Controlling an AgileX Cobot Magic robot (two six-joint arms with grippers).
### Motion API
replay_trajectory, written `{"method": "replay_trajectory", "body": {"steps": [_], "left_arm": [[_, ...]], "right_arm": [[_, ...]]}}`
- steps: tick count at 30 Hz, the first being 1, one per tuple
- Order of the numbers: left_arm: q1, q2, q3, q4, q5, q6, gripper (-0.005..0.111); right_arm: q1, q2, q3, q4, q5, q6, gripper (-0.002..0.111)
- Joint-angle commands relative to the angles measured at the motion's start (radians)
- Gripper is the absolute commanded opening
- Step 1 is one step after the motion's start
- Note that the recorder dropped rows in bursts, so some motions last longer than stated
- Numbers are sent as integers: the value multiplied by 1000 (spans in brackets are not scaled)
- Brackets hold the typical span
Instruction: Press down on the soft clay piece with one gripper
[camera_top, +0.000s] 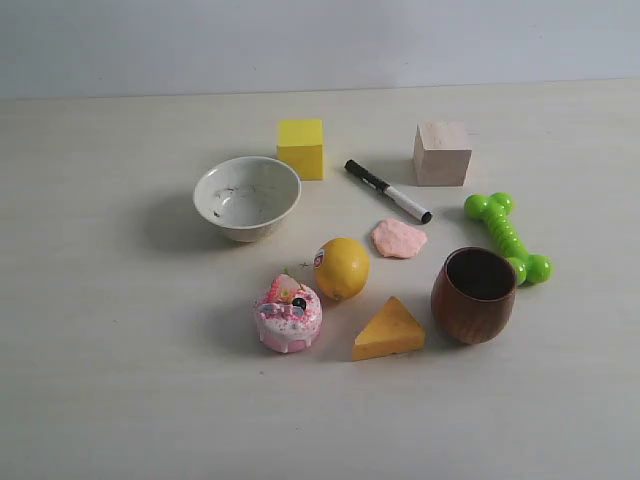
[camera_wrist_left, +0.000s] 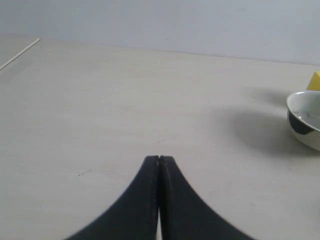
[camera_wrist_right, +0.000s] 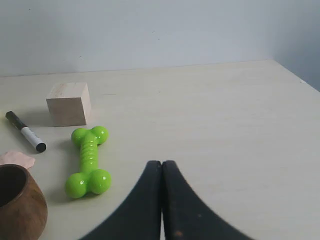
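The clay lies flat on the table near the middle of the cluster, touching nothing, its top open from above, so a straight drop looks the sensible way in. From the clay, in the exterior view, the marker lies just beside it at 12 o'clock, the lemon near at 8, the cup near at 4 and the bone at 3. Further out are the cheese at 6, the cake at 8 beyond the lemon, the bowl at 9 to 10, the yellow cube at 10 to 11 and the wood block at 1. Neither arm shows in the exterior view. The right gripper has its jaws pressed together on nothing, which gives one blunt tip, well suited to pressing; its camera sees the bone, the cup and a sliver of the clay, so it is probably the closer arm. The left gripper, jaws likewise together and empty, faces bare table with only the bowl and part of the yellow cube at the edge. The press has not begun.
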Motion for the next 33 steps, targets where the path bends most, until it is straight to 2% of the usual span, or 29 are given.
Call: {"method": "replay_trajectory", "body": {"steps": [1,30,33], "left_arm": [[-5,-7,-2,-6,-12,-3,0],[-5,-7,-2,-6,-12,-3,0],[-5,-7,-2,-6,-12,-3,0]], "right_arm": [[-4,-7,4,-2,-5,-2,0],[-4,-7,4,-2,-7,-2,0],[-4,-7,4,-2,-80,-2,0]]}}
